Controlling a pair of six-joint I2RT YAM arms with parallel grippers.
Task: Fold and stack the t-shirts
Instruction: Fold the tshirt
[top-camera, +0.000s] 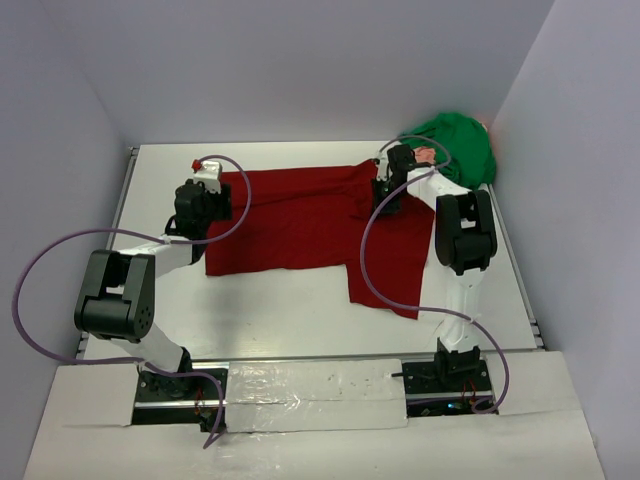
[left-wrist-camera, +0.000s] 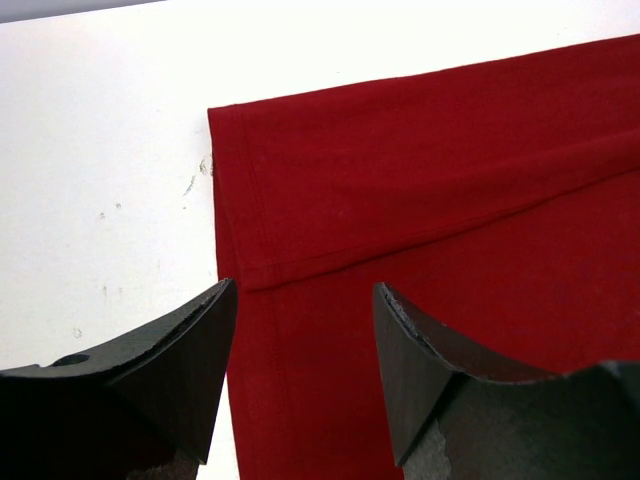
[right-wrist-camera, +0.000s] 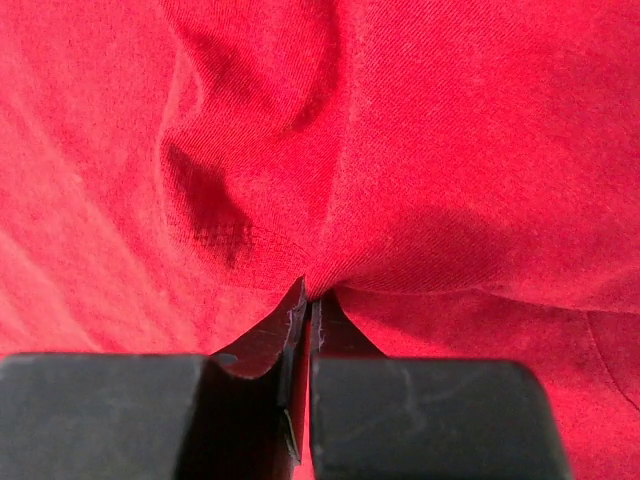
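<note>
1. The right jaws are pinched shut on a raised fold of the dark red t-shirt (right-wrist-camera: 400, 150).
2. The left jaws stand apart over the shirt's hemmed corner, and its edge runs toward 12 o'clock between them.
3. Only the overhead view shows the green t-shirt (top-camera: 455, 145) and the salmon-pink cloth (top-camera: 427, 153), bunched at 1 o'clock.
4. The desk (top-camera: 300, 310) is white and the walls (top-camera: 300, 60) are pale.

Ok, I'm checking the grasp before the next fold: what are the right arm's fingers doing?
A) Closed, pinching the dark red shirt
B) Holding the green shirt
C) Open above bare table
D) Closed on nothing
A: in the right wrist view the right fingers are pressed together with a puckered fold of the dark red t-shirt pinched at their tips.
</note>
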